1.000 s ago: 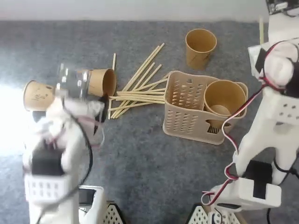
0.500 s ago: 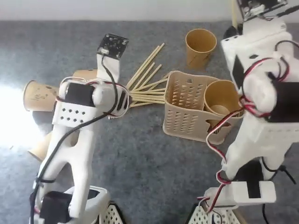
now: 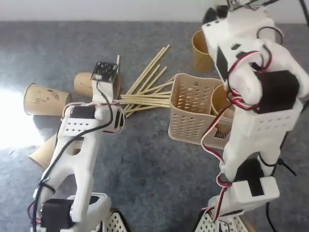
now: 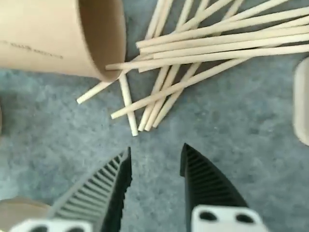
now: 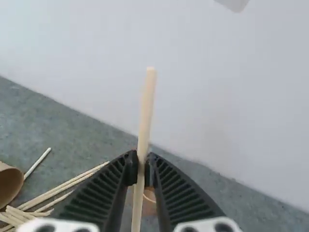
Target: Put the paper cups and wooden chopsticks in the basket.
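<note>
Several wooden chopsticks point(image 3: 145, 99) lie fanned on the grey mat between a fallen paper cup point(image 3: 84, 82) and the beige basket point(image 3: 193, 113). A paper cup point(image 3: 221, 104) stands inside the basket. Another stands upright behind it point(image 3: 198, 46), partly hidden by the right arm point(image 3: 251, 72). Two more cups lie at the left point(image 3: 43, 99) and lower left point(image 3: 43, 152). My left gripper point(image 4: 154, 159) hangs open just short of the chopsticks' ends point(image 4: 193, 53), beside the fallen cup point(image 4: 58, 34). My right gripper point(image 5: 139, 166) is shut on one chopstick point(image 5: 145, 111), held upright high above the mat.
A white wall point(image 5: 217, 72) rises behind the mat's far edge. The basket's rim point(image 4: 304, 106) lies beyond the chopstick pile from the left gripper. The left arm point(image 3: 91, 121) stands over the mat's left half. Bare mat point(image 3: 154, 164) lies in front of the basket.
The left arm has swung in and lowered its gripper toward the chopstick pile. The right arm has moved left over the basket's back with the chopstick in its gripper.
</note>
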Available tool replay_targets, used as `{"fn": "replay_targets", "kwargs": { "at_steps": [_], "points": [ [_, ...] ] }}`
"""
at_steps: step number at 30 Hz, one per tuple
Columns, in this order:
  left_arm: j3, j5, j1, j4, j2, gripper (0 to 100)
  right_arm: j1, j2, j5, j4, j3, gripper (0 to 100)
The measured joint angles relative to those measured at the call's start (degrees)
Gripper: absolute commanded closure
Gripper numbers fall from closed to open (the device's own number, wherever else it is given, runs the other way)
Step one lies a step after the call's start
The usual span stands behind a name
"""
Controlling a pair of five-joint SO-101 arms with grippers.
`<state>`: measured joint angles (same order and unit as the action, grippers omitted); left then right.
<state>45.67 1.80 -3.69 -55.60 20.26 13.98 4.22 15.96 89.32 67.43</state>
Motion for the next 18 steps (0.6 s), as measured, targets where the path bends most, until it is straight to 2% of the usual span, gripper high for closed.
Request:
{"fn": "replay_targets", "kwargs": {
  "at_steps": [7, 18],
  "points": [
    [12.75, 0.18, 0.53, 15.3, -0.09, 83, 2.2, 0.26, -1.76, -3.08, 0.0, 99.3],
    [13.71, 0.53, 0.97, 16.44, 0.09, 83, 4.13, 0.26, -12.31, -3.6, -1.41, 99.3]
  ]
}}
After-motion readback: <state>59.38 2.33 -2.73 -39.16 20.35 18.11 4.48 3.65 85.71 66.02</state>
